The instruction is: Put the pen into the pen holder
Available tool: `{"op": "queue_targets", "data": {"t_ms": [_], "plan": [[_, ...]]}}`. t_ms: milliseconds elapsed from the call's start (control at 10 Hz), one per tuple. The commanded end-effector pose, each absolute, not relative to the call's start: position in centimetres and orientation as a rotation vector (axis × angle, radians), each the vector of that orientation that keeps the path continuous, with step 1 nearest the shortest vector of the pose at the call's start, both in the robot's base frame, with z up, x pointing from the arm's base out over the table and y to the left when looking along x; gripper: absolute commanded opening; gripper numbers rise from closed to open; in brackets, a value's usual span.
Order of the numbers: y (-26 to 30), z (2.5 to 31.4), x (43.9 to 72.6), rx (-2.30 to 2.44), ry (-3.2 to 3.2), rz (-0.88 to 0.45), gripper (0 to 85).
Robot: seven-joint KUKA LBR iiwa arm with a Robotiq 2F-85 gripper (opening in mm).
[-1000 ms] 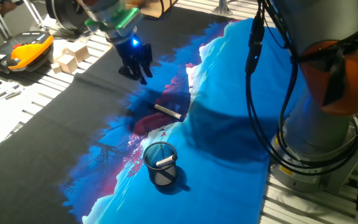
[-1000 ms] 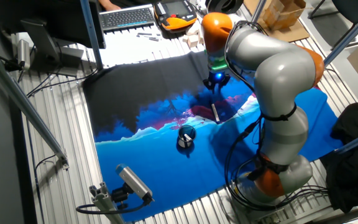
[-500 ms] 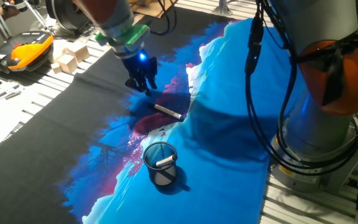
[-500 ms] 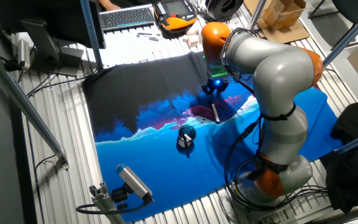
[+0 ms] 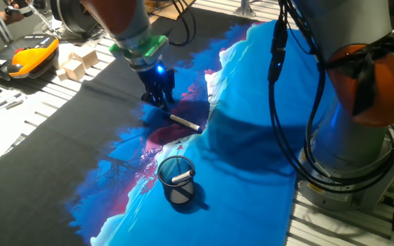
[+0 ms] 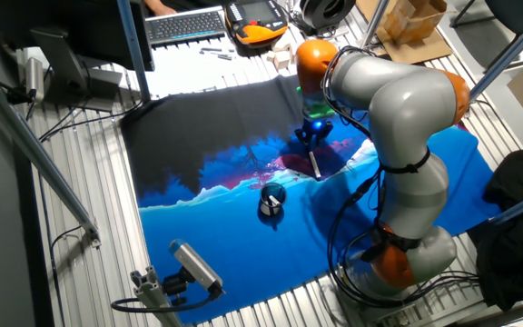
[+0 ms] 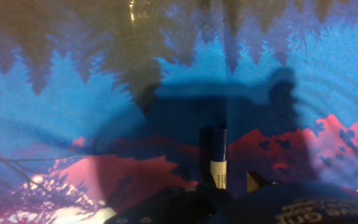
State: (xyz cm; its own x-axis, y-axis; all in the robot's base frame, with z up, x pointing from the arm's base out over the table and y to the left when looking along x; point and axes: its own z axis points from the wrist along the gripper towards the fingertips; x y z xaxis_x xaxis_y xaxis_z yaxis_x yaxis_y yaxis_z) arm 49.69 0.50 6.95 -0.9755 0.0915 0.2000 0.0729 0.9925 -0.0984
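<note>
Hand view: we see the pen [image 7: 219,158] lying on the cloth just ahead of our pincer, dark end pointing away from us, pale barrel running back under the pincer's body at the lower edge.
Pincer: in one fixed view our pincer [image 5: 159,100] hangs low above the cloth, fingers pointing down, with a blue light lit just above them; we cannot tell whether the fingers stand apart or together.
Pen: it lies flat just beside the fingertips, on the side toward the pen holder [image 5: 176,179], and is not touching them as far as we can judge.
Pen holder: upright, well apart from the pincer, beyond the pen; a short white stick [image 5: 181,178] leans inside it.
Other fixed view: pincer [image 6: 309,136], pen [image 6: 314,165] and pen holder [image 6: 271,197] stand in the same order.
Surface: a cloth [image 5: 252,96] printed in blue, black and magenta, spread over a slatted metal table [image 6: 89,245].
Room: wooden blocks [image 5: 77,61] and an orange-and-black handset [image 5: 22,56] lie far behind the pincer; a keyboard [image 6: 185,24] sits at the table's far edge.
Hard to see: the fingertips are dark against dark cloth.
</note>
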Motion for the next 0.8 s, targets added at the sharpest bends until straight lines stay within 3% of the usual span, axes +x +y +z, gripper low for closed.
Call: {"op": "queue_targets", "data": {"t_ms": [0,100,200,700], "plan": [[0.5,6.2,49.6,-0.123,-2.939,0.128,34.0],[0.5,5.6,49.4,-0.123,-2.949,0.141,34.0],[0.5,5.3,49.3,-0.128,-2.953,0.139,51.0],[-0.1,4.0,48.8,-0.135,-2.977,0.123,51.0]]}}
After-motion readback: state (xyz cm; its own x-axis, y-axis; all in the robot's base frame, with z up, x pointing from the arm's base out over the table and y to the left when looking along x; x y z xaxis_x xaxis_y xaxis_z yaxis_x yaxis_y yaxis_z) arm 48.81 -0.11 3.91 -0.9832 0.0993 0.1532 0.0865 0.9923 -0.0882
